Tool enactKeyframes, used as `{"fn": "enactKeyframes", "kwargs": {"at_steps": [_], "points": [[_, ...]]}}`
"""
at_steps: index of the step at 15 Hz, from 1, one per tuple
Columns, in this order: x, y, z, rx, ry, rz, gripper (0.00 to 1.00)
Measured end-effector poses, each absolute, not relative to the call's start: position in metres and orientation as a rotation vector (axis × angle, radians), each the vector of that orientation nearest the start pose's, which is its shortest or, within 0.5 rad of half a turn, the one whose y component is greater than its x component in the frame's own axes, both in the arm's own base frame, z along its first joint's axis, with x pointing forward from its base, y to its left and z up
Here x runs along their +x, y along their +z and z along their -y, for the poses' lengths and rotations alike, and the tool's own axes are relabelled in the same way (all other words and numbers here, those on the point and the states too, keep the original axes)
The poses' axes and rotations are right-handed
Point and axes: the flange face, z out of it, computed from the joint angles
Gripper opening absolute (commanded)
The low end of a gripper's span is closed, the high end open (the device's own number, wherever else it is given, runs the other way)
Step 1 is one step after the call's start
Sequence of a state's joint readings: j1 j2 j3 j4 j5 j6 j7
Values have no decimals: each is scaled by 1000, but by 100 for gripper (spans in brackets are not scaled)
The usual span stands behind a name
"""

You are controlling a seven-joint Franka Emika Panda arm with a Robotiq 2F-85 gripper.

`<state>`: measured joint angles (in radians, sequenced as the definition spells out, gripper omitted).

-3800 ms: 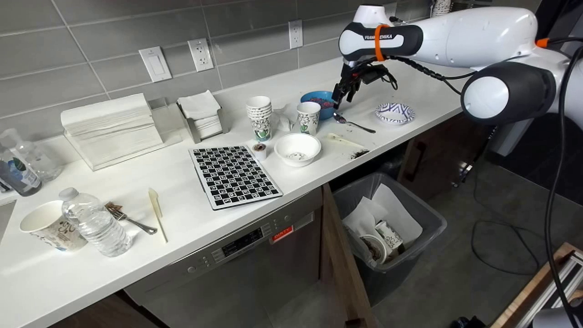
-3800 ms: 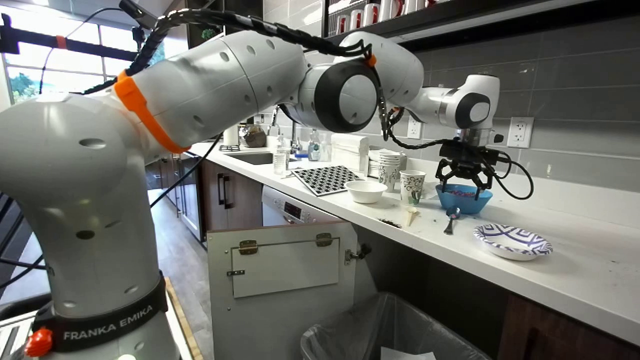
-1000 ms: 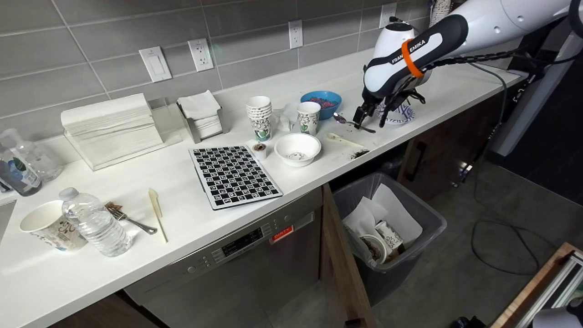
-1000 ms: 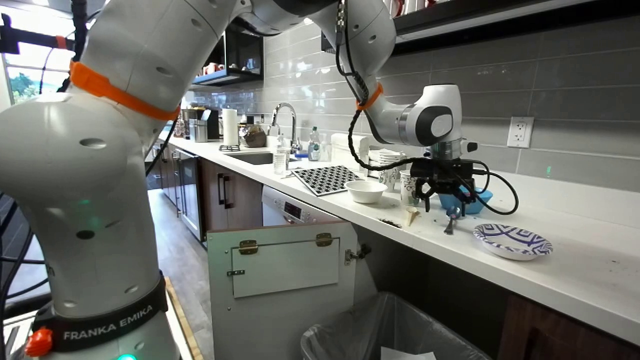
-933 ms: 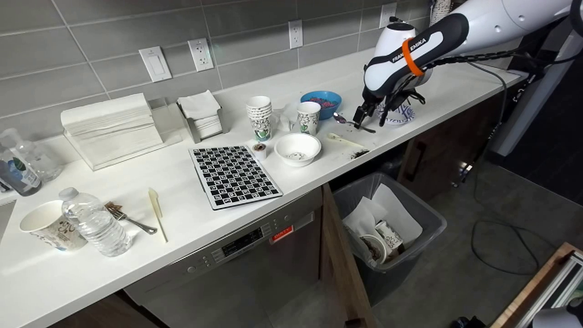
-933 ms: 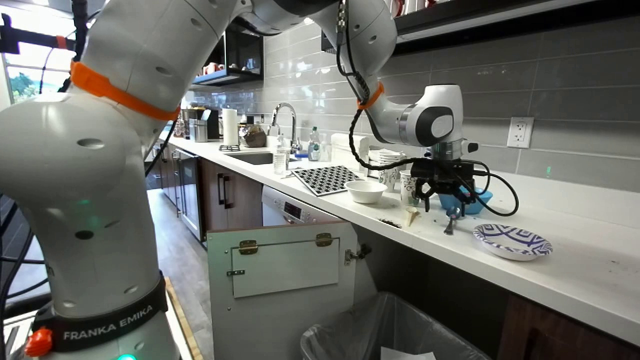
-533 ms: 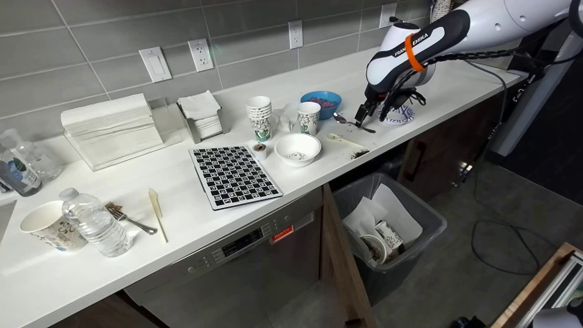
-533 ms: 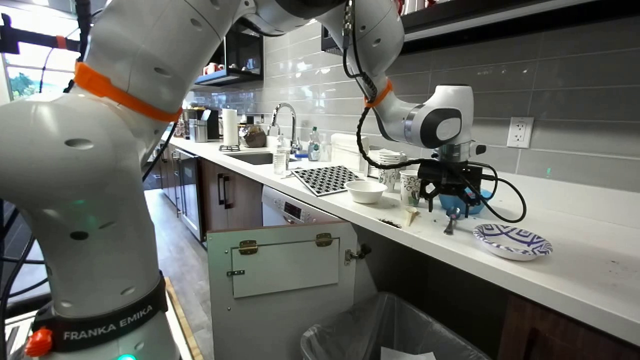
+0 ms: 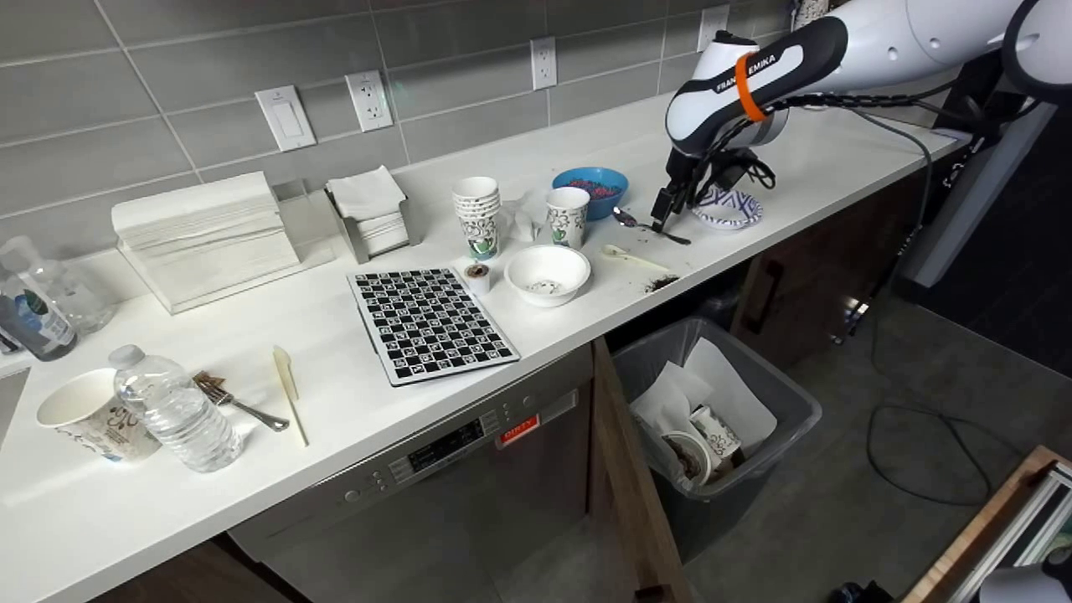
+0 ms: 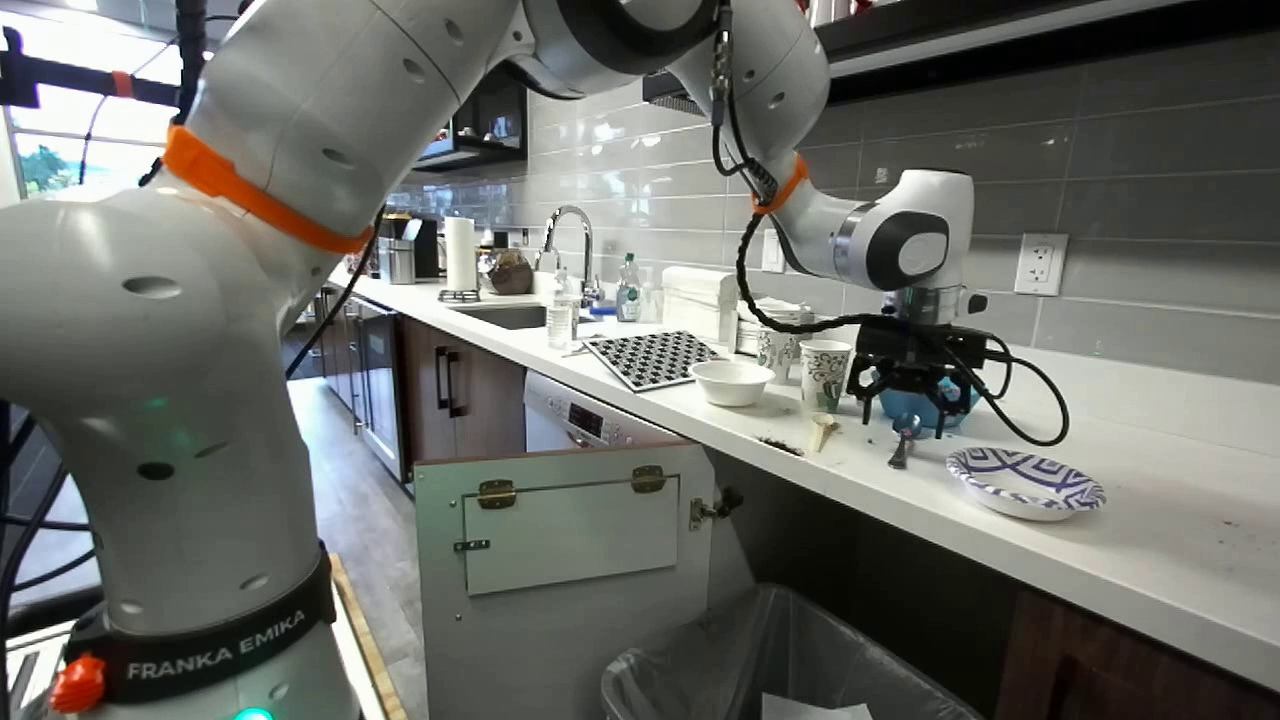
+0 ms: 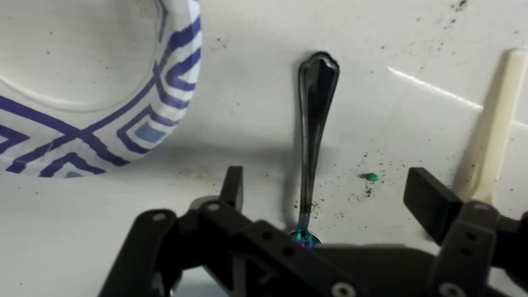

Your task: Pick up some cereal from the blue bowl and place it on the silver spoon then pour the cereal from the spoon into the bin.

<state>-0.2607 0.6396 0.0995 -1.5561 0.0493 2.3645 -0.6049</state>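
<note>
On dishwasher (image 9: 419, 528): red label (image 9: 518, 430) "DIRTY" | arm base (image 10: 215, 645): "FRANKA EMIKA" | fingers (image 11: 431, 202) parted wide above silver spoon (image 11: 311, 144)

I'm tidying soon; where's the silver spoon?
In the wrist view, the silver spoon lies just right of centre, between the patterned dish at left and the pale utensil at right.

Window (image 10: 130, 135) glaring — wrist view dimmer, soft shadow beside spoon (image 11: 311, 146).

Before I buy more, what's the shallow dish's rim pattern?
Violet-blue geometric lines on white; the wrist view shows the dish best.
</note>
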Motion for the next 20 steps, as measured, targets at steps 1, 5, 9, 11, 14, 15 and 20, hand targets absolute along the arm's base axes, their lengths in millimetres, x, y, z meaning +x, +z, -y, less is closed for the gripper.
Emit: {"fn": "enactKeyframes", "kwargs": {"at_steps": [1,5,9,11,14,15,20], "points": [[711,290,127,-3040,-288,604,99],[723,284,131,-3026,-254,616,100],[734,272,129,-3012,-228,634,100],[738,268,128,-3010,-230,638,91],[743,264,126,-3009,-238,642,65],[745,263,126,-3009,-241,642,57],[753,269,132,-3019,-263,641,39]]}}
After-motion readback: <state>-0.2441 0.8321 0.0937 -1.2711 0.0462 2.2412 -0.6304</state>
